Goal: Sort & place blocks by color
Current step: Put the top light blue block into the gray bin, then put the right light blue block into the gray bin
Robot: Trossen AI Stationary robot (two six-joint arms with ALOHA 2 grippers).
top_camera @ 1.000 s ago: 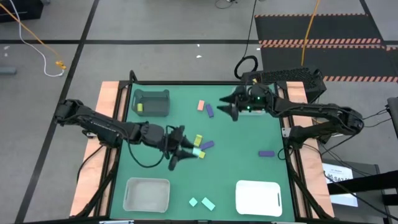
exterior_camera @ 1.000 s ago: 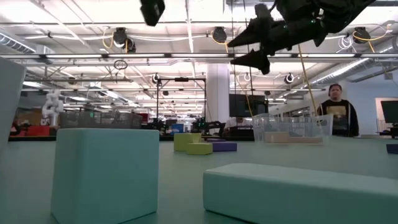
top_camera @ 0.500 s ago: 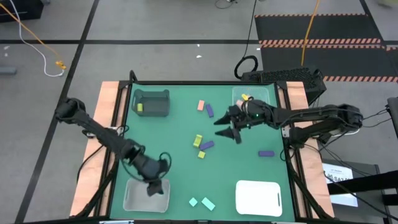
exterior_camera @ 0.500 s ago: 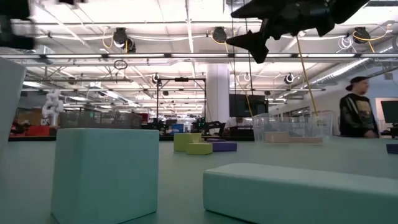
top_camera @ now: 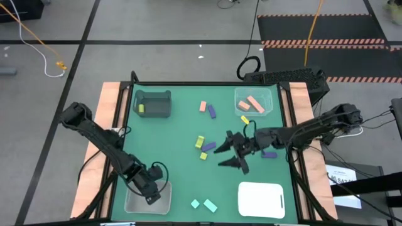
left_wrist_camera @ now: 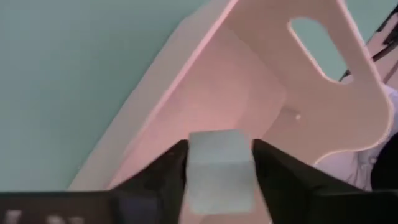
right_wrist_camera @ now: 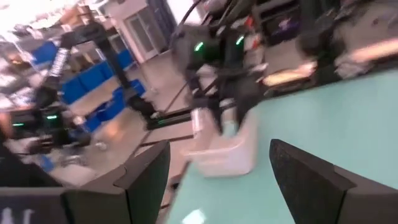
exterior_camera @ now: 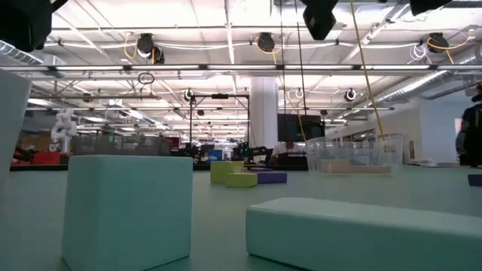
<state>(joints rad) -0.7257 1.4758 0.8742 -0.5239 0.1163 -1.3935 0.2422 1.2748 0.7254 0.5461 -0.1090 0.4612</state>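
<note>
Mint cube (left_wrist_camera: 219, 163) — pale, smooth-faced — is gripped by the left claw (top_camera: 152, 193) over the lower-left bin (top_camera: 130, 202); right claw (top_camera: 233, 154) is spread open.

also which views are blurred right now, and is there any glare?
Right wrist view: motion-smeared throughout, its own claw open and dark at the bottom. Left wrist view: soft, close up on the mint block between the left claw's fingers, the bin wall tinted pink. Low view: ceiling lights blow out; the near mint blocks loom large. High view: sharp, evenly lit.
</note>
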